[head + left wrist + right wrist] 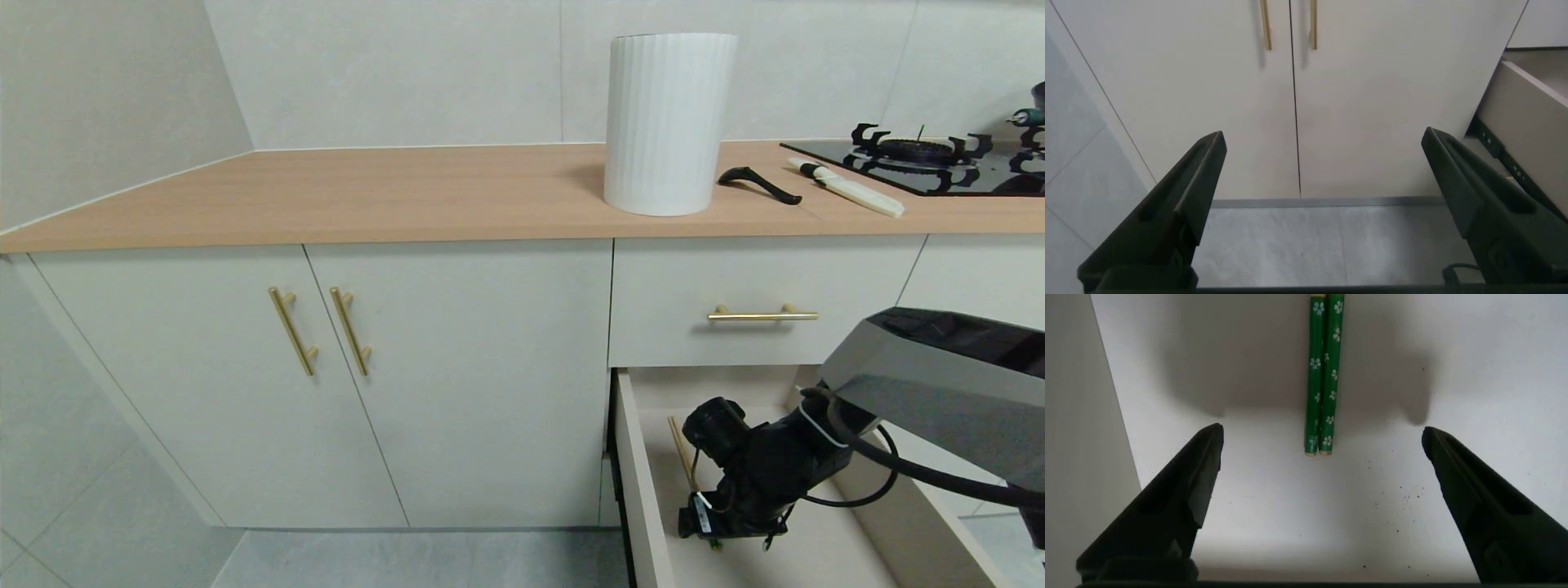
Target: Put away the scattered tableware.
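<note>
Chopsticks (1321, 376) lie paired inside the open drawer (641, 482).

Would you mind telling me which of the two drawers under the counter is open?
The lower drawer: it is pulled out, with green chopsticks lying inside, whereas the upper drawer with the horizontal gold handle is shut.

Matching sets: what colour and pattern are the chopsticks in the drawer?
Green chopsticks with small white flowers; best in the right wrist view.

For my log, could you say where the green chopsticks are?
The green chopsticks lie on the floor of the open drawer, before the right gripper, on the robot's right.
</note>
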### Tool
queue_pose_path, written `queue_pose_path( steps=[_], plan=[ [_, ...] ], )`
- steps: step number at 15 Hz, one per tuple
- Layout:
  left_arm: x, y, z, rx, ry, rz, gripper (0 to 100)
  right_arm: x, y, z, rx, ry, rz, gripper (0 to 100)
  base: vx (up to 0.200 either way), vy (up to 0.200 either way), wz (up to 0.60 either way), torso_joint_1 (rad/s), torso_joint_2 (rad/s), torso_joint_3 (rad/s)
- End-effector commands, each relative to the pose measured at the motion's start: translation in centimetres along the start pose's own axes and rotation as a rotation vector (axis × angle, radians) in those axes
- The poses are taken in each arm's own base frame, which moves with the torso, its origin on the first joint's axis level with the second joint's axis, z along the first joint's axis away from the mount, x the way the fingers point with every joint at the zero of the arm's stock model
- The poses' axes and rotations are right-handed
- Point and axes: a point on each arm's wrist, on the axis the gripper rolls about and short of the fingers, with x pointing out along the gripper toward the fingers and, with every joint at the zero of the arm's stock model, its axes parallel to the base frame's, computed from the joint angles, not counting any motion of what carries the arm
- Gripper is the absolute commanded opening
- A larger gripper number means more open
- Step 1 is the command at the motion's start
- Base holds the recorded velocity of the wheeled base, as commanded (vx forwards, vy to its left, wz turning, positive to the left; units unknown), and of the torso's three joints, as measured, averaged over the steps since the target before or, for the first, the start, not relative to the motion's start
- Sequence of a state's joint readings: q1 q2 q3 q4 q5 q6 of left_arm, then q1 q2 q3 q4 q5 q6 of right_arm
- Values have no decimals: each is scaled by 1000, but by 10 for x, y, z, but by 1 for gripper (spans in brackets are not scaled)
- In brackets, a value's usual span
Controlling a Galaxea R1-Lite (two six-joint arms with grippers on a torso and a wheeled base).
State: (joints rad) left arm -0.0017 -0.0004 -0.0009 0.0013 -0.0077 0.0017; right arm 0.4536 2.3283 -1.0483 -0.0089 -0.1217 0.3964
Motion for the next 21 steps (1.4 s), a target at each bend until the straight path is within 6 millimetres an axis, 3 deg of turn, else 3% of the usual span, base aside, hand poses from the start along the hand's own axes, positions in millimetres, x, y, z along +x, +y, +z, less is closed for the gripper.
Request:
queue_pose_path(
  steps=[1, 4, 7, 9, 12, 21],
  plan=[
    [0, 0, 0, 0, 0, 0, 100, -53, -4, 9, 40, -112, 54, 100, 0, 0, 0, 0, 0, 0],
    [0, 0, 0, 0, 0, 0, 100, -137, -17, 8, 56, -293, 145, 100, 0, 0, 0, 0, 0, 0],
    [0, 0, 0, 0, 0, 0, 100, -218, -35, -8, 35, -417, 201, 100, 0, 0, 0, 0, 0, 0],
    [0, 0, 0, 0, 0, 0, 100, -248, -52, -14, 43, -513, 218, 100, 0, 0, 0, 0, 0, 0],
    [0, 0, 0, 0, 0, 0, 100, -271, -74, -9, 98, -603, 218, 100, 0, 0, 0, 0, 0, 0],
    [0, 0, 0, 0, 0, 0, 100, -267, -80, -6, 100, -602, 196, 100, 0, 0, 0, 0, 0, 0]
  ],
)
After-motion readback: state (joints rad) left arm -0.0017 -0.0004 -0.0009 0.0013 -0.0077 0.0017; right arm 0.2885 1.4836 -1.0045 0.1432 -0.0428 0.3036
